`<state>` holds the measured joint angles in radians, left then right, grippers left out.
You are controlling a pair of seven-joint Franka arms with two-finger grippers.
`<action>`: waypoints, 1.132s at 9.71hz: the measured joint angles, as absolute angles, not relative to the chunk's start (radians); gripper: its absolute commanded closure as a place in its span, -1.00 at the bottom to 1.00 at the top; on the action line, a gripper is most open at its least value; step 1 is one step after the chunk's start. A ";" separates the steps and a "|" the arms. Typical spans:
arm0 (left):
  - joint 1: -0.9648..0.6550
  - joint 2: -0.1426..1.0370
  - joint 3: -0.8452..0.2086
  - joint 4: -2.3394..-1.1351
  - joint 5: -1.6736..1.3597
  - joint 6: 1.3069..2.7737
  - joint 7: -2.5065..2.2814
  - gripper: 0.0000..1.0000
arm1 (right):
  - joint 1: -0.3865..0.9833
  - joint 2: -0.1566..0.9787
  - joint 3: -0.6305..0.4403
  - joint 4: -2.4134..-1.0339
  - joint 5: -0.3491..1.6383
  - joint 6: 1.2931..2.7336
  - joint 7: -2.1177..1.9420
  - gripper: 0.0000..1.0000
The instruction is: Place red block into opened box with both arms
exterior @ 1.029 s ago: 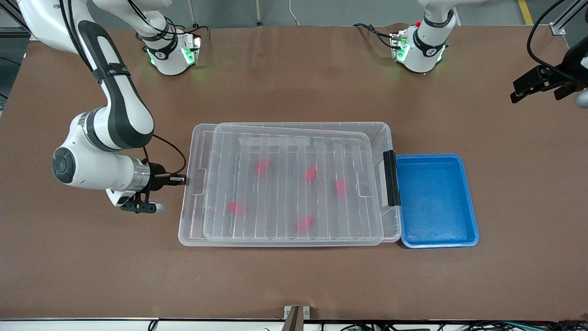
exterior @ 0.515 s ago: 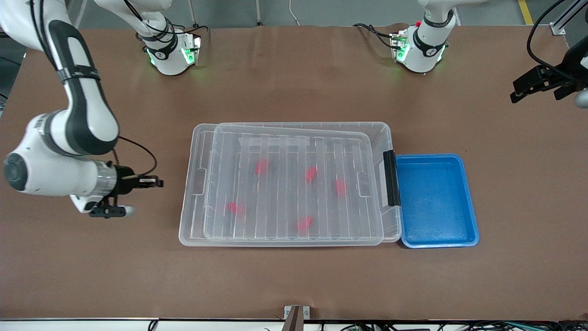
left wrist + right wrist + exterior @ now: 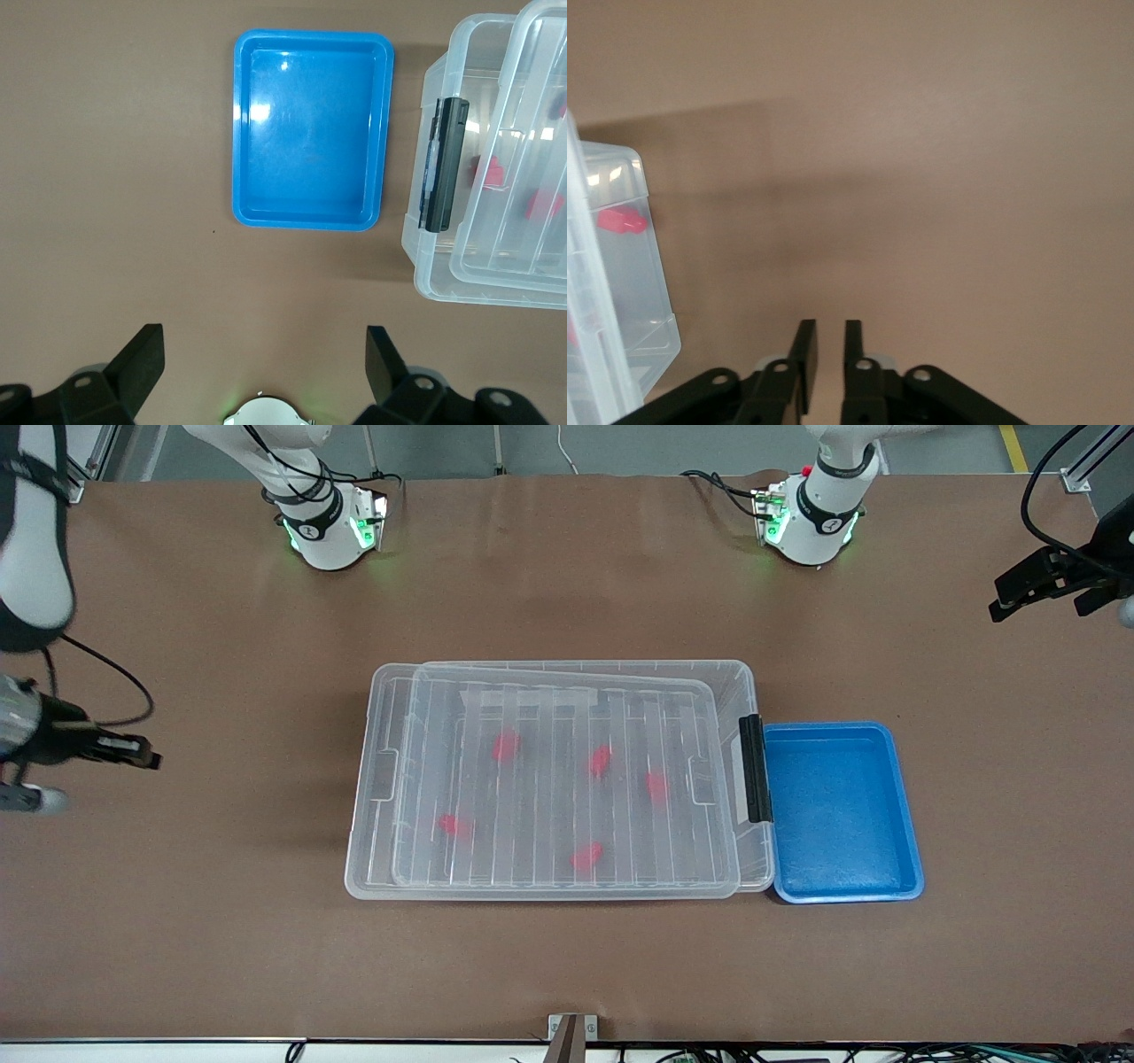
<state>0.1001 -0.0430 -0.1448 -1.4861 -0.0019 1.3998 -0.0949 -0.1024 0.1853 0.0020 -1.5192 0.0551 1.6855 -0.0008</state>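
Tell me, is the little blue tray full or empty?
Empty. The blue tray shows only its bare blue floor in the front and left wrist views; the red blocks all lie in the clear box beside it.

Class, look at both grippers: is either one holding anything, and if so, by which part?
Nothing is held. The left gripper is open above bare table; the right gripper has only a narrow empty gap between its fingers.

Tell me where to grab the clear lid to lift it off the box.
Pinch the lid's thin rim at the right arm's end, with the pincer coming in low from that end of the table. The lid lies flat and askew on the box, so its edge looks exposed there, while the black latch crowds the left arm's end.
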 measured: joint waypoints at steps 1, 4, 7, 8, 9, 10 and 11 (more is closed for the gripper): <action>0.101 -0.043 -0.145 -1.486 -0.002 1.400 -0.095 -1.00 | -0.102 0.116 -0.001 -1.517 0.040 1.644 0.006 -1.00; 0.101 -0.043 -0.145 -1.486 -0.002 1.400 -0.095 -1.00 | -0.102 -0.018 -0.012 -1.510 0.034 1.478 0.009 -1.00; 0.101 -0.043 -0.145 -1.486 -0.002 1.400 -0.095 -1.00 | -0.102 -0.012 -0.014 -1.513 0.034 1.495 0.009 -1.00; 0.101 -0.043 -0.145 -1.486 -0.002 1.400 -0.095 -1.00 | -0.102 -0.008 -0.014 -1.513 0.034 1.497 0.009 -1.00; 0.101 -0.043 -0.145 -1.486 -0.002 1.400 -0.094 -1.00 | -0.102 -0.007 -0.015 -1.513 0.034 1.497 0.009 -1.00; 0.101 -0.043 -0.145 -1.486 -0.002 1.400 -0.094 -1.00 | -0.102 -0.007 -0.015 -1.513 0.034 1.497 0.009 -1.00; 0.101 -0.043 -0.145 -1.486 -0.002 1.400 -0.094 -1.00 | -0.102 -0.007 -0.015 -1.513 0.034 1.497 0.009 -1.00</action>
